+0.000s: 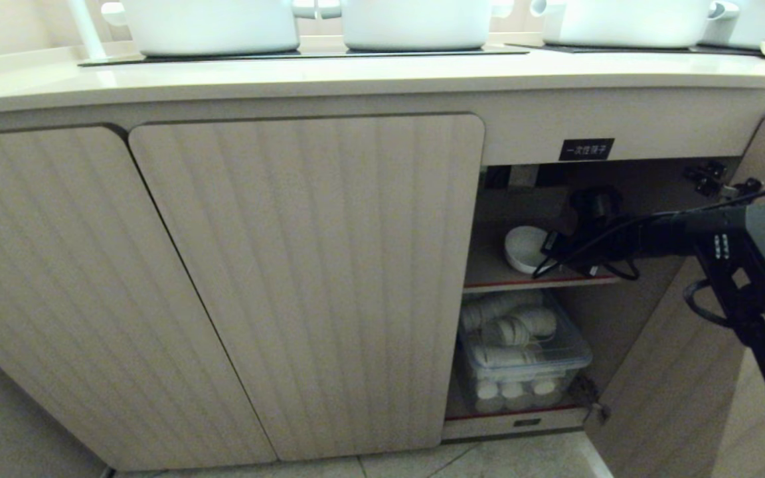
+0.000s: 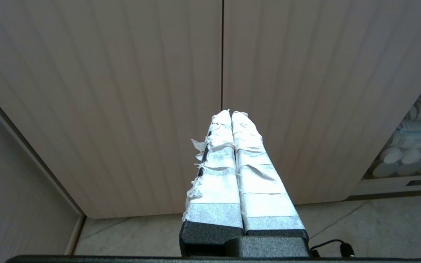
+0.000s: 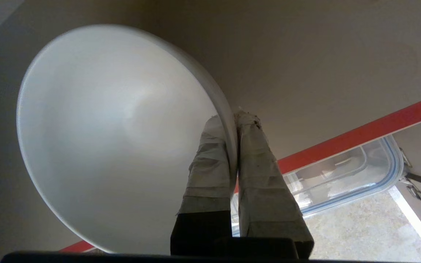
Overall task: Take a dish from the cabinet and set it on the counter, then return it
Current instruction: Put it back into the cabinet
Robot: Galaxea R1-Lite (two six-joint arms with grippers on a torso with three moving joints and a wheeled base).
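Pinching one white dish [image 3: 115,138] by its rim, the right gripper [image 3: 235,120] is closed on it with one taped finger [image 3: 210,160] on each face. Dish sits tilted on edge inside the open cabinet [image 1: 303,279], over the upper of two red-edged shelves [image 1: 535,284]. One clear lidded bin [image 1: 522,352] below. Four white pots [image 1: 416,23] on the counter [image 1: 356,73]. Left gripper [image 2: 231,114] idles, fingers together, facing two closed doors.

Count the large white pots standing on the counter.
4, all cut off by the head view's top edge: one at left, one in the middle, two at right. More may sit out of view.
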